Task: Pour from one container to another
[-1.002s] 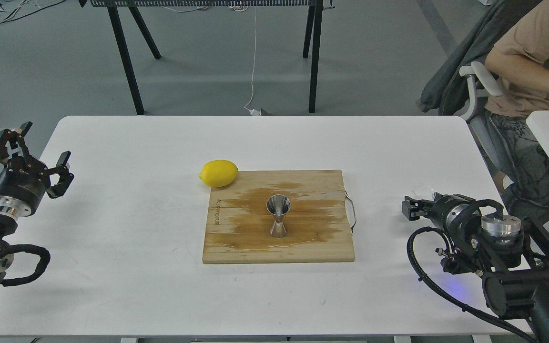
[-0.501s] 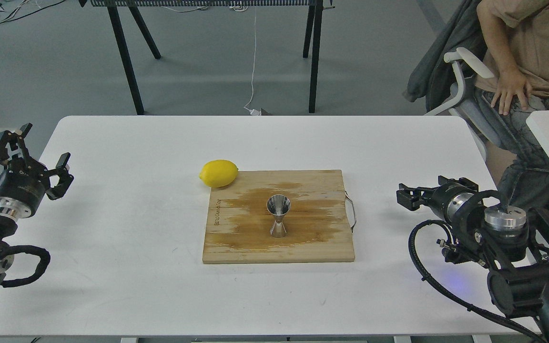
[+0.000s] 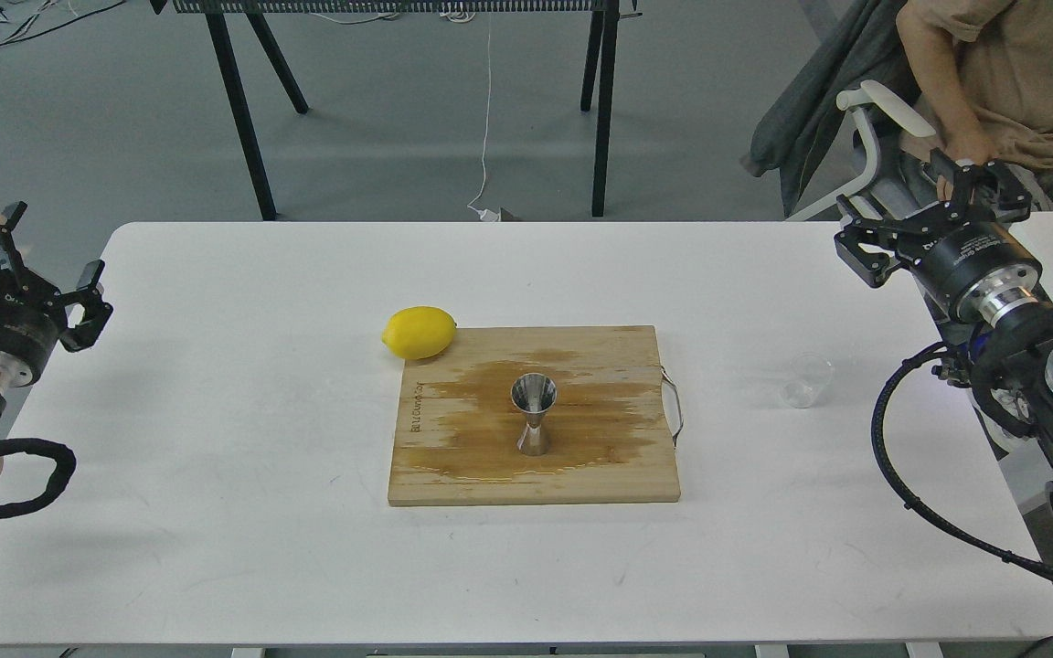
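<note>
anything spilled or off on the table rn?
Yes. A wet brown stain spreads across the wooden cutting board, pooling around the foot of the upright jigger, which looks like spilled liquid. The clear plastic cup stands upright on the table right of the board, looking empty. Both claws are clear of everything.

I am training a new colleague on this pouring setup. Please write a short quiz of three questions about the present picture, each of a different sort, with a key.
1. True or false: the metal jigger stands upright on the wooden board.
2. Where is the clear cup? A) on the board B) on the white table, right of the board C) in the right gripper
3. Fill in: the yellow fruit at the board's far left corner is a ____.

Key: 1 true; 2 B; 3 lemon.
</note>
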`<action>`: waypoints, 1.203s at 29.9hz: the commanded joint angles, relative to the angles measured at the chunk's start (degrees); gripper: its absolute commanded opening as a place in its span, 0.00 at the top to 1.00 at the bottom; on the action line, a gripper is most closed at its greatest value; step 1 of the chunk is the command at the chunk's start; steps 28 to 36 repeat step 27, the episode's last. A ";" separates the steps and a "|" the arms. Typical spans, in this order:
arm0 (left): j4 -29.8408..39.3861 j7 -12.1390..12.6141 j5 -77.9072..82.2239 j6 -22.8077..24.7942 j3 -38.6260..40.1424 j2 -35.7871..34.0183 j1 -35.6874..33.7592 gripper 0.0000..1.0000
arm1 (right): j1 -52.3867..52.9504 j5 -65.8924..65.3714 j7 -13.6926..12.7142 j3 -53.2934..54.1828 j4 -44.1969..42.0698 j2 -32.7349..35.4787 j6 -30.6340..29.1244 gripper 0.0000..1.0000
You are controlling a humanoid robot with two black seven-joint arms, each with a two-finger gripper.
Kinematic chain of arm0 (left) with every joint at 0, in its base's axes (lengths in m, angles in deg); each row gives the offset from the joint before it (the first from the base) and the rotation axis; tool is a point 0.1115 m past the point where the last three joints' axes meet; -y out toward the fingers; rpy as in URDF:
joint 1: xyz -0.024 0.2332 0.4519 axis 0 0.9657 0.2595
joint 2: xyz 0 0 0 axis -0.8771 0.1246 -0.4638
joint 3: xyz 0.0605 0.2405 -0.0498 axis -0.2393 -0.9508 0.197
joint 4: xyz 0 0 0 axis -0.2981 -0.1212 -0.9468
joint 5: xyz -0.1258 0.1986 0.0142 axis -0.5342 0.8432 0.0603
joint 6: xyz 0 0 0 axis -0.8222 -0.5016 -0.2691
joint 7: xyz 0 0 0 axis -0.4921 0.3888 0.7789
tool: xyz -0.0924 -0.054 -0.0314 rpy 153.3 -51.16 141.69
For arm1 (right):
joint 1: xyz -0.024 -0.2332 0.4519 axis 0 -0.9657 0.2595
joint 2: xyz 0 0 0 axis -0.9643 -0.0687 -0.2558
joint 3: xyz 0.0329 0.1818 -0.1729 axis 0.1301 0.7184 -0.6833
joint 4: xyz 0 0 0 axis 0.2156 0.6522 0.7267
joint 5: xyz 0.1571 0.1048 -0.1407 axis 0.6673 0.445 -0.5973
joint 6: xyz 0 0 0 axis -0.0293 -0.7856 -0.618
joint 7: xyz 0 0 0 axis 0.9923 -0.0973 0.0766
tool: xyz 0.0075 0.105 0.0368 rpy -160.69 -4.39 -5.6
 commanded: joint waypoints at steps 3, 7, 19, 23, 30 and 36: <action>-1.78 0.00 0.00 0.00 0.00 -0.25 -2.54 0.02 | -0.62 0.05 0.71 0.93 -8.80 -0.68 -14.21 0.01; -1.78 0.00 -0.09 0.00 0.00 -0.07 -2.63 0.02 | -2.11 0.40 1.50 0.93 -12.15 -1.46 -14.21 0.01; -1.78 0.00 -0.09 0.00 0.00 1.51 -2.36 0.02 | -3.53 0.40 1.59 1.11 -12.06 -2.35 -14.21 0.01; -1.78 0.00 -0.35 0.00 0.09 1.60 -2.10 0.01 | -3.44 0.40 1.67 1.55 -11.98 -2.52 -14.21 0.01; -1.87 0.00 -0.26 0.00 0.00 3.18 -1.93 0.01 | -3.35 0.40 2.20 1.72 -12.06 -3.57 -14.21 0.01; -1.87 0.00 -0.26 0.00 0.00 3.18 -1.93 0.01 | -3.35 0.40 2.20 1.72 -12.06 -3.57 -14.21 0.01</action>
